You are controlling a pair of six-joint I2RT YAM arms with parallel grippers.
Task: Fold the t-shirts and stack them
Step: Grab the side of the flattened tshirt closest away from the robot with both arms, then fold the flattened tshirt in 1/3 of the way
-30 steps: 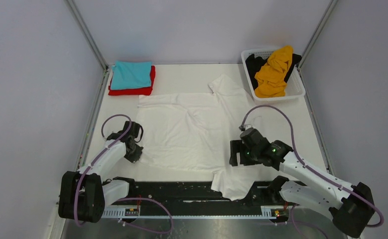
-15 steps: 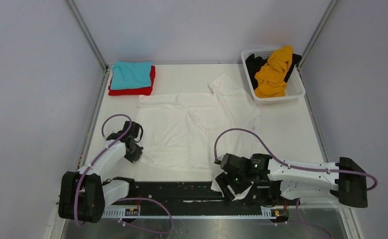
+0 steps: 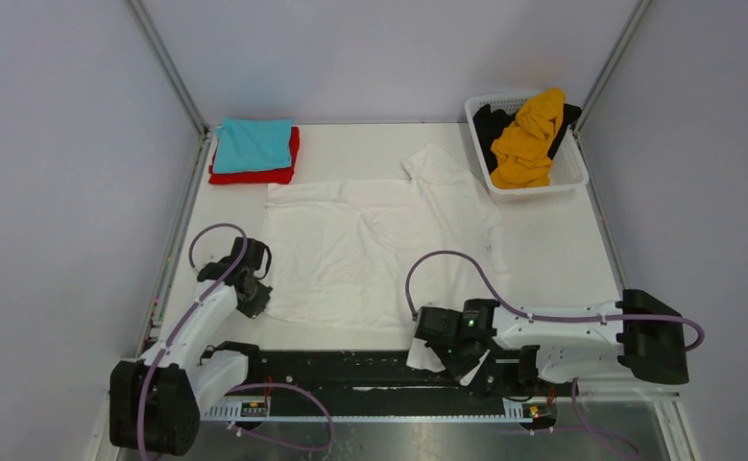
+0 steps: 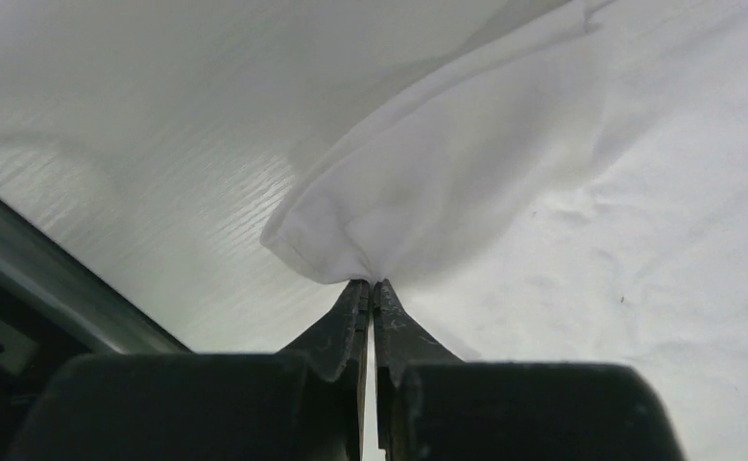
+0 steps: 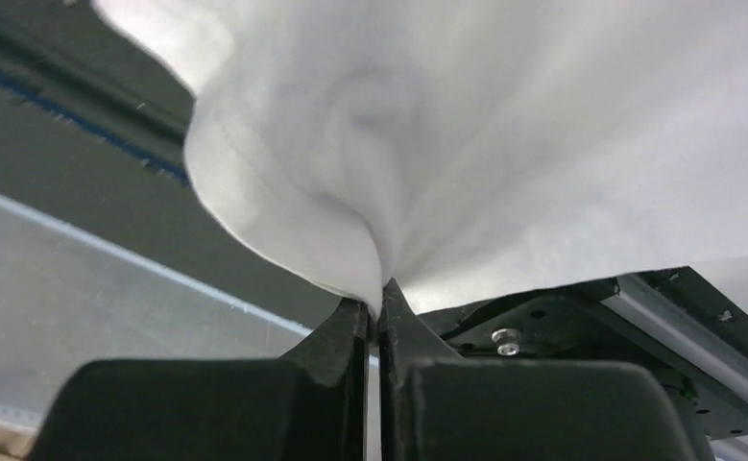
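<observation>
the white t-shirt (image 3: 370, 254) lies spread on the table (image 3: 562, 254). the left gripper (image 4: 371, 284) pinches its near-left corner and the right gripper (image 5: 379, 293) clenches the part drooping over the near edge, likely to pull it flat for folding.

Matt, soft cloth t-shirt (image 4: 504, 154) on smooth, wood-grained table (image 4: 182, 226).

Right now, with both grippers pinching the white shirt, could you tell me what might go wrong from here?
1. The left gripper and right gripper each pinch only a small edge of the white t-shirt; a pull could slip it free.
2. The right gripper's cloth hangs off the table at its near edge, over the black rail; it might snag there.
3. The right arm's purple cable arches over the shirt and could drag it.
</observation>
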